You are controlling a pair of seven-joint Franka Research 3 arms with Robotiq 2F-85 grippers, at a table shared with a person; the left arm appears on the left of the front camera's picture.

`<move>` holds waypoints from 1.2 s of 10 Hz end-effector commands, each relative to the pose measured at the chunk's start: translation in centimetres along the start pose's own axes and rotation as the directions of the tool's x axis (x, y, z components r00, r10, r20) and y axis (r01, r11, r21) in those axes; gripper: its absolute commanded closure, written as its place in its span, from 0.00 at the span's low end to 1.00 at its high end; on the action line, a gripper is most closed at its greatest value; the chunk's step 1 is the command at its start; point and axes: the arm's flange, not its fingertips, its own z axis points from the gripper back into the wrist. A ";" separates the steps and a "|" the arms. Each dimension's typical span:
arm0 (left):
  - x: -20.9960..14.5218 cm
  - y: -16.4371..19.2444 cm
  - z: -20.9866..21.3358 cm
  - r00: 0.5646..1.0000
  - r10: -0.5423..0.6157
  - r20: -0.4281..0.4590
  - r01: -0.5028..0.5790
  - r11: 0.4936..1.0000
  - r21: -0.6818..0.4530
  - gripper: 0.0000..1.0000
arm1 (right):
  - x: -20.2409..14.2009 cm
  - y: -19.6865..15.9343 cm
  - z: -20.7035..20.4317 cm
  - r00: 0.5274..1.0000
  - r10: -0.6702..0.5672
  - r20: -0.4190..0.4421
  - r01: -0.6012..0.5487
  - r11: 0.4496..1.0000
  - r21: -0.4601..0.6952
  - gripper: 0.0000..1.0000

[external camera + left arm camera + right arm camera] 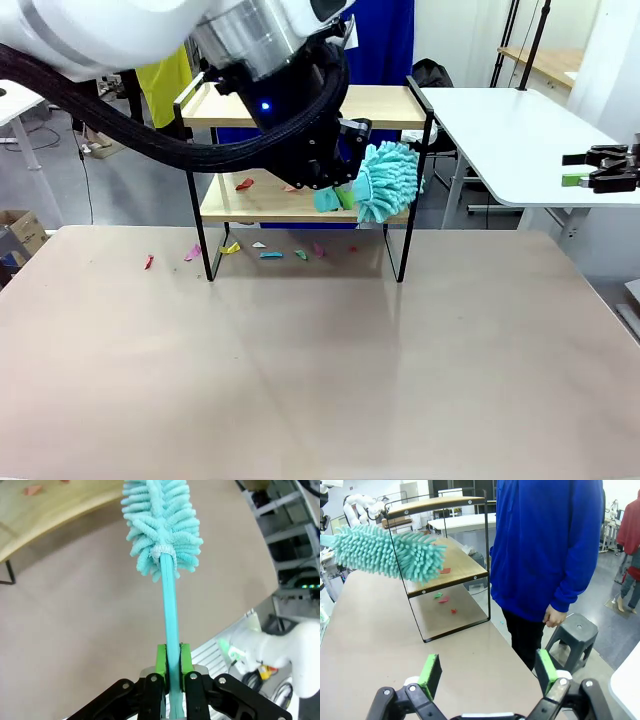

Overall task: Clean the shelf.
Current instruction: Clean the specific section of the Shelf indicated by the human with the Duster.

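The shelf (pixel 296 207) stands at the far middle of the table, two light wood boards in a black frame. My left gripper (pixel 340 197) is shut on the handle of a teal fluffy duster (pixel 386 180), whose head is held in the air in front of the right end of the lower board. In the left wrist view the green pads (pixel 161 660) clamp the teal handle (pixel 170 605) below the duster head (pixel 160 525). Coloured paper scraps (pixel 245 183) lie on the lower board and on the table under the shelf (pixel 271 253). My right gripper (pixel 572 169) hovers open at the far right, apart from the shelf (pixel 455 570).
A person in a blue top (pixel 545 545) stands behind the shelf, beside a grey stool (pixel 576 630). A second white table (pixel 510 130) is at the back right. Loose scraps (pixel 150 262) lie left of the shelf. The near tabletop (pixel 320 380) is bare.
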 end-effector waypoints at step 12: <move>5.7 -4.8 -10.2 0.954 0.164 0.253 -0.202 0.970 0.134 0.87 | 0.7 0.2 -0.1 1.000 -0.011 -0.027 0.011 1.000 -0.014 0.00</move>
